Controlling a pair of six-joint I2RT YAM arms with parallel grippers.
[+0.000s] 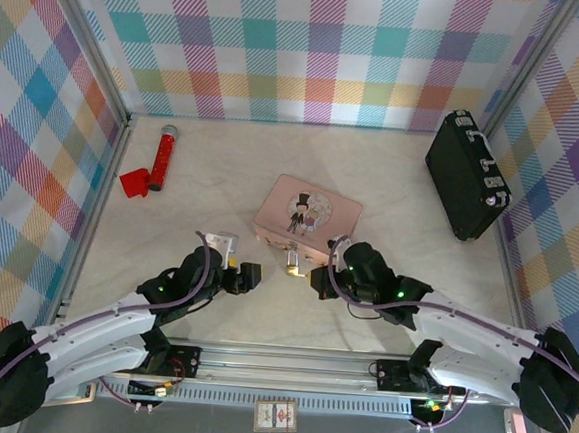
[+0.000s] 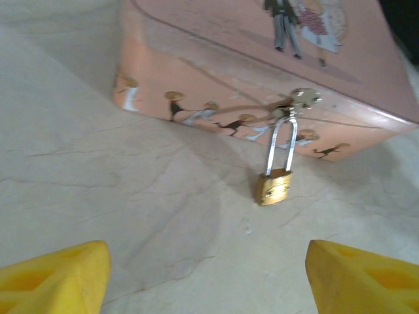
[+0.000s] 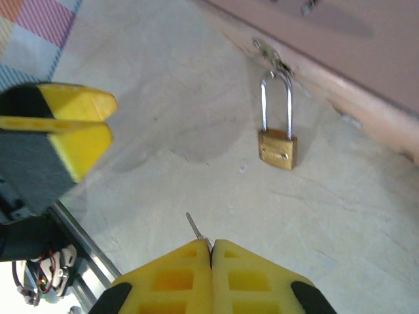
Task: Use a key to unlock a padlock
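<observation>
A: Containers?
B: Pink tin box (image 1: 306,218) sat mid table (image 1: 392,185), lid down, contents hidden. Black case (image 1: 466,175) at far right, also closed; inside not visible.
A: Lock?
B: The padlock (image 2: 273,186) hung by its shackle (image 2: 281,147) from the hasp (image 2: 304,98) on the tin's near wall, brass body down at the table.
A: Arms?
B: Both reached fwd from the near edge, converging on the lock. Left gripper (image 2: 206,261) was low, jaws wide apart, nothing btwn them. Right gripper (image 3: 211,252) had its pads pressed together on the key (image 3: 194,227), apart from the lock.
A: Unclear bits?
B: Keyhole couldn't be made out. Key mostly buried in the pads, just a thin tip sticking out.
</observation>
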